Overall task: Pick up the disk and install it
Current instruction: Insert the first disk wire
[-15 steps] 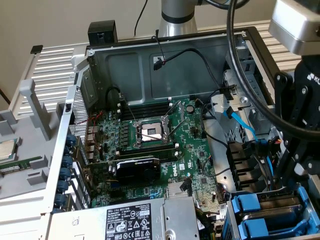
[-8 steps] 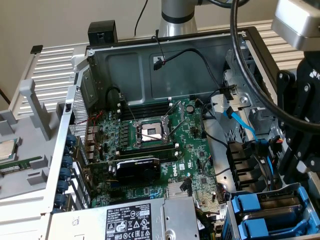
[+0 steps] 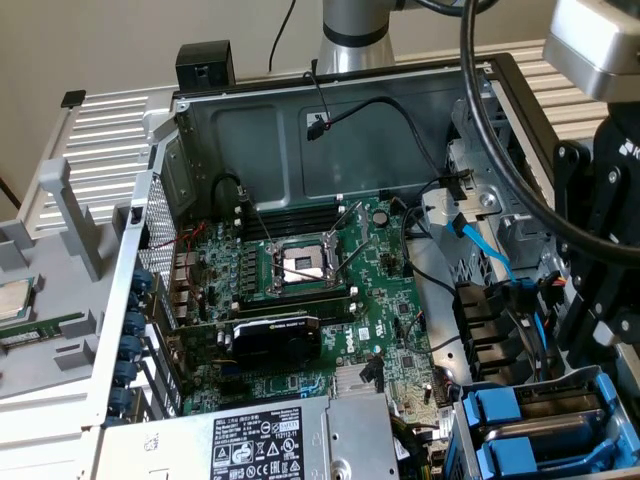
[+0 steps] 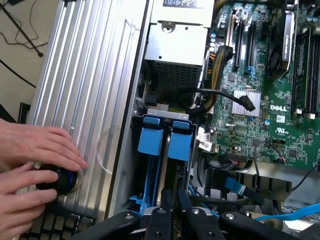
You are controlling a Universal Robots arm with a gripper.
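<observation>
Two blue plastic carrier fronts, one (image 4: pixel 150 140) beside the other (image 4: pixel 180 140), sit in the drive cage at the edge of the open computer case. I take them for the disk's carriers, and the metal bodies are hidden inside the cage. The same blue carriers (image 3: pixel 503 412) lie at the exterior view's lower right. My gripper (image 4: pixel 172 201) hovers just off the cage, its black fingers (image 4: pixel 165 200) close together but not touching with nothing visible between them. The arm's black wrist (image 3: pixel 600 230) hangs above the cage.
The green motherboard (image 3: pixel 330 290) fills the case, with an open processor socket (image 3: pixel 300 265) and a grey power-supply box (image 3: pixel 290 440). Blue cables (image 3: pixel 480 240) and black cables run near the cage. A person's hands (image 4: pixel 35 150) rest on a black knob (image 4: pixel 57 180) on the ribbed panel.
</observation>
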